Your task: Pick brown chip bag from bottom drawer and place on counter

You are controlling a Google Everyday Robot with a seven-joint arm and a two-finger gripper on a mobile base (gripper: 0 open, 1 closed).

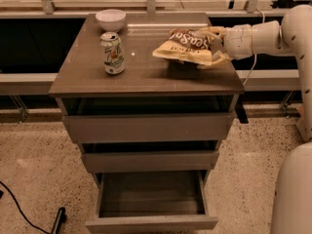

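The brown chip bag [187,46] lies nearly flat just above the right part of the counter [141,72], cream end to the left, dark brown "Sea Salt" face up. My gripper [214,45] reaches in from the right on a white arm and is opening at the bag's right end. The bottom drawer [152,199] is pulled out below the two upper grey drawers; its grey inside shows nothing in it.
A white-and-green drink can [112,53] stands on the counter's left half. A white bowl [110,19] sits at its back left corner. A railing runs behind the cabinet. A black cable [22,209] lies on the speckled floor at lower left.
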